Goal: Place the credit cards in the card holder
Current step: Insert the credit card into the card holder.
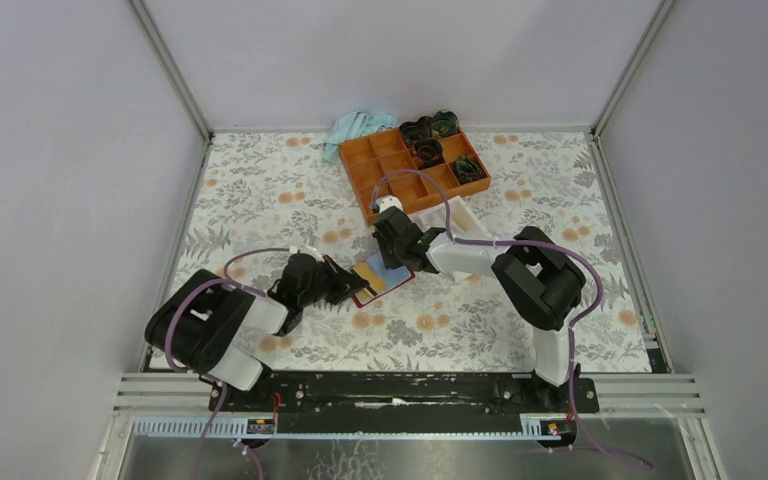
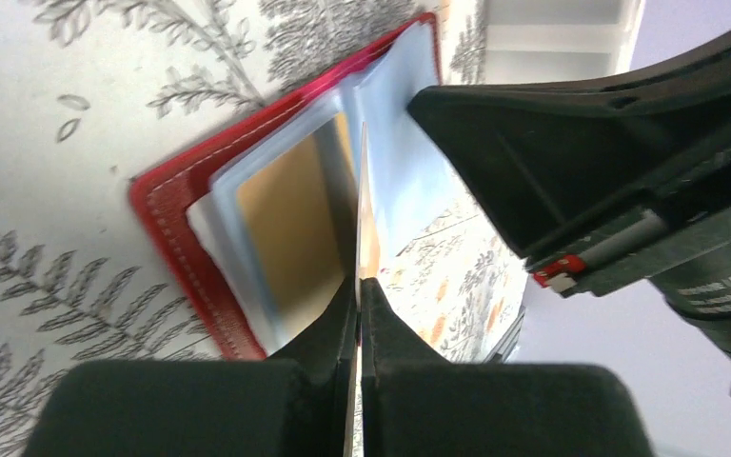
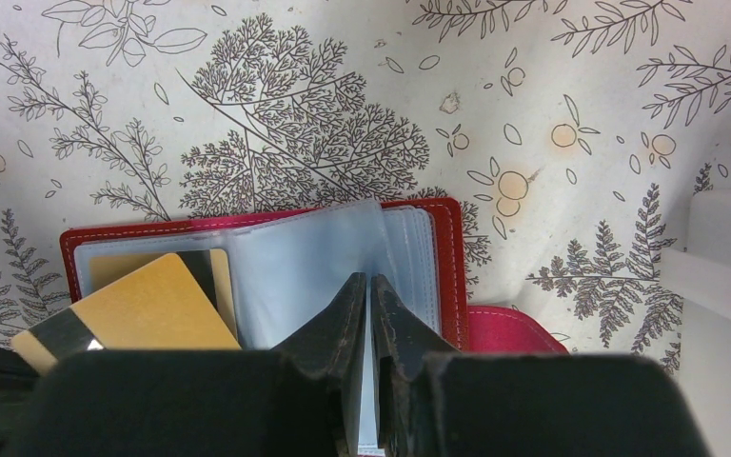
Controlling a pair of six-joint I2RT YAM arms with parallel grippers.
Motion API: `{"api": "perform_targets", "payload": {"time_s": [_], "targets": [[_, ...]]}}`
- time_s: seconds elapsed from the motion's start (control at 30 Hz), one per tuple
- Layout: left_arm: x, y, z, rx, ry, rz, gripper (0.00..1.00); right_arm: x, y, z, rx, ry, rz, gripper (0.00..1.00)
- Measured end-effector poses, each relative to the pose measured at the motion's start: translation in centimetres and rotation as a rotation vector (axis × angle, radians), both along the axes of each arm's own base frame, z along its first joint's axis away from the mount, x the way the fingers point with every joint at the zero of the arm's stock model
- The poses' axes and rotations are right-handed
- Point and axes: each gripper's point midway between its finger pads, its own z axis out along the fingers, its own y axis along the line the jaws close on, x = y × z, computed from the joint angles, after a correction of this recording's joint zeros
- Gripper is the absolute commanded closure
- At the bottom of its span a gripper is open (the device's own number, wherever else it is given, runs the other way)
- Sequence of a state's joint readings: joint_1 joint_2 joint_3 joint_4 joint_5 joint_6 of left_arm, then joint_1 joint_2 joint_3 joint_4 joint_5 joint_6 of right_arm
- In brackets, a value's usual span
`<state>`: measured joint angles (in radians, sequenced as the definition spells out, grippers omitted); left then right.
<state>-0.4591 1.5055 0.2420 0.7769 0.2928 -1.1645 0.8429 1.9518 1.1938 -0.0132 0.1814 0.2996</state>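
Left fingers (image 2: pixel 328 328) pinch a gold card (image 3: pixel 148 305) tight. Right fingers (image 3: pixel 338 319) squeeze a clear sleeve (image 3: pixel 295 267) of the open red card holder (image 3: pixel 450 276). Orange tray (image 1: pixel 360 160) sits at its 1 o'clock.

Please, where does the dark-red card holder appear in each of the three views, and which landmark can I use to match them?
Top external: card holder near the middle of the picture, lying open.
Left wrist: card holder left of centre, its red stitched corner pointing left.
Right wrist: card holder at lower centre, its clear sleeves fanned open.
Shared landmark: the tan-gold card at its pocket.
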Motion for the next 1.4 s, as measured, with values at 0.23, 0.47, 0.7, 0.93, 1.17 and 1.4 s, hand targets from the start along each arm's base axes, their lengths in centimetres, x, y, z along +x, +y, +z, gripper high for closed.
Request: {"api": "perform_targets", "payload": {"time_s": [0.23, 0.47, 0.7, 0.93, 1.17, 1.4], "targets": [[-0.26, 0.15, -0.69, -0.002, 0.021, 0.007, 1.0, 0.0, 0.0, 0.0, 0.0, 0.0, 0.0, 0.87], [-0.34, 0.14, -1.01, -0.019, 0.033, 0.018, 1.0, 0.0, 0.0, -0.03, 0.0, 0.0, 0.0, 0.87], [-0.82, 0.3, -1.16, -0.081, 0.048, 0.056, 1.0, -0.01, 0.02, -0.04, 0.0, 0.0, 0.001, 0.87], [-0.78, -0.03, -1.04, -0.126, 0.053, 0.072, 1.0, -0.02, 0.02, -0.06, -0.001, 0.001, 0.001, 0.87], [-0.62, -0.14, -0.87, -0.135, 0.046, 0.081, 1.0, -0.01, 0.03, -0.05, 0.0, 0.001, 0.001, 0.87], [-0.51, -0.21, -0.81, -0.14, 0.044, 0.091, 1.0, 0.0, 0.04, -0.04, 0.0, 0.0, 0.001, 0.87]]}}
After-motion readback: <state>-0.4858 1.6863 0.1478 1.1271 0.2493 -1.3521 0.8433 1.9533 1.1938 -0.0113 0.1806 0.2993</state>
